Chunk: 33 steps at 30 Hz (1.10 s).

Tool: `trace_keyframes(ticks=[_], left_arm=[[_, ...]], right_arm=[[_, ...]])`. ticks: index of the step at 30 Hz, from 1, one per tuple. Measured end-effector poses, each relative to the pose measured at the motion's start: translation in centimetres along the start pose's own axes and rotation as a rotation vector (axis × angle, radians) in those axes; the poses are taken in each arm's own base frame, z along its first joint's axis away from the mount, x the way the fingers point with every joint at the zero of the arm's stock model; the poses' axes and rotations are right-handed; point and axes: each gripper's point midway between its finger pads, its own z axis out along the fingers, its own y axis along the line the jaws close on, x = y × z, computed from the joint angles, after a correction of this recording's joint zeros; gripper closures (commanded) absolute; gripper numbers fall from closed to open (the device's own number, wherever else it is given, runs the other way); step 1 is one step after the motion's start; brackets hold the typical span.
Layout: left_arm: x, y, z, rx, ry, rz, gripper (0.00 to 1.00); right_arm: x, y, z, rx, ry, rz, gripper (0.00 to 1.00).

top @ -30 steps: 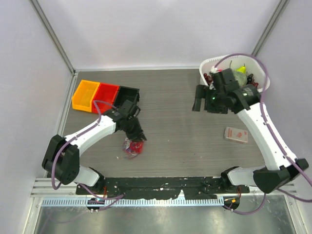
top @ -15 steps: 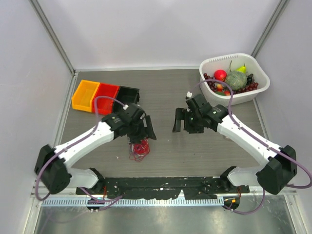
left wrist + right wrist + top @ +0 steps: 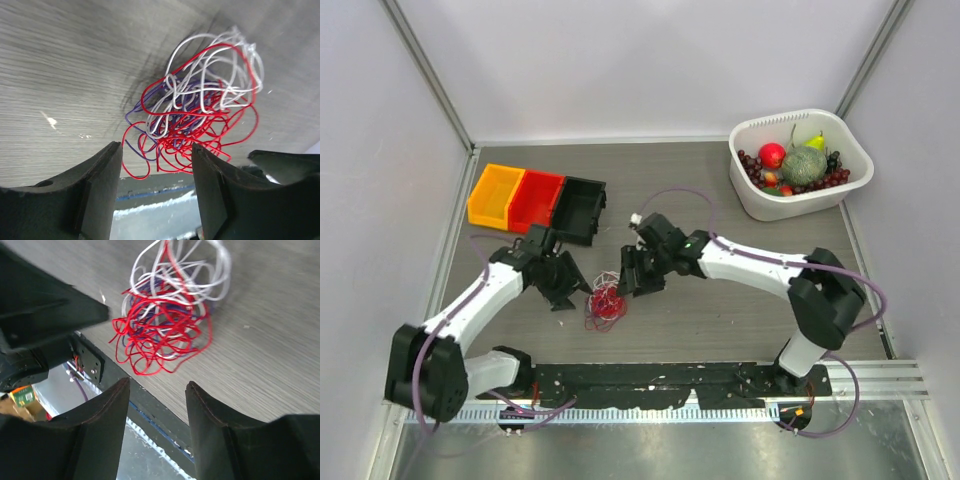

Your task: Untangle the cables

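the tabletop (image 3: 720, 330) is a dark grey board with a fine wood grain running left to right. pale walls close it in at the left, top and right of the frame. the cables (image 3: 605, 303) lie on it in the lower middle, slightly left of centre, as one loose tangle of red, white and purple strands. at the upper left three small open bins stand in a touching row: an orange bin (image 3: 492, 195), a red bin (image 3: 534, 200) and a black bin (image 3: 578, 210). a white basket (image 3: 790, 205) sits at the upper right, well apart from the bins and the tangle.
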Motion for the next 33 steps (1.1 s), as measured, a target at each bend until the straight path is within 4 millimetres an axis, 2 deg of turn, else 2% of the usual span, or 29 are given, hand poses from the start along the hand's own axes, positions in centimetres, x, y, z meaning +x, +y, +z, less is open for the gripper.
trace_keyframes(ticks=[3,7,9,10,11,12,14,17,20,22,24,25,26,27,29,31,33], left_arm=[[1.9,0.4,2.0,-0.008,0.133,-0.015,0.3],[2.8,-0.9,3.3,0.044,0.209,-0.01,0.37],[3.4,-1.5,4.4,0.05,0.247,0.013,0.4],[4.1,-1.9,5.0,0.045,0.275,0.031,0.4],[4.7,-2.2,5.5,0.04,0.3,0.052,0.4],[5.6,-2.8,6.0,0.028,0.327,0.085,0.39],[7.0,-4.0,6.9,0.01,0.359,0.148,0.39],[9.1,-7.1,7.7,0.04,0.39,0.254,0.35],[9.9,-11.2,7.3,0.133,0.385,0.335,0.3],[9.5,-13.5,6.7,0.195,0.359,0.357,0.28],[8.9,-14.8,6.3,0.235,0.333,0.369,0.26],[8.6,-15.0,6.2,0.241,0.319,0.374,0.25],[8.5,-14.9,6.1,0.239,0.311,0.377,0.25],[8.2,-14.7,5.9,0.232,0.296,0.388,0.26],[7.7,-14.2,5.3,0.214,0.26,0.419,0.29],[7.1,-13.3,4.4,0.181,0.225,0.464,0.4],[6.5,-12.0,3.6,0.133,0.195,0.508,0.44]], right_arm=[[1.2,1.2,2.0,-0.028,0.056,-0.03,0.48],[1.5,1.4,3.0,-0.04,0.08,-0.044,0.57],[1.2,1.2,3.3,-0.035,0.078,-0.047,0.7],[1.2,1.0,3.4,-0.027,0.076,-0.046,0.79],[1.0,0.7,3.4,-0.018,0.074,-0.041,0.83],[0.9,0.2,3.4,-0.007,0.072,-0.033,0.92],[1.4,-1.8,3.2,0.038,0.071,-0.005,0.99],[2.3,-6.3,1.6,0.119,0.056,0.077,0.99],[2.2,-10.4,-2.5,0.169,-0.027,0.173,0.99],[1.1,-12.0,-5.7,0.182,-0.126,0.225,0.99],[0.3,-12.3,-7.8,0.175,-0.202,0.23,0.93],[0.3,-12.0,-8.6,0.163,-0.221,0.215,0.85],[0.5,-11.8,-8.8,0.156,-0.225,0.208,0.82],[0.7,-11.7,-8.9,0.153,-0.222,0.204,0.72],[1.3,-11.7,-8.8,0.147,-0.199,0.201,0.67],[1.6,-11.4,-8.7,0.131,-0.181,0.199,0.64],[1.7,-11.1,-8.6,0.116,-0.17,0.187,0.63]])
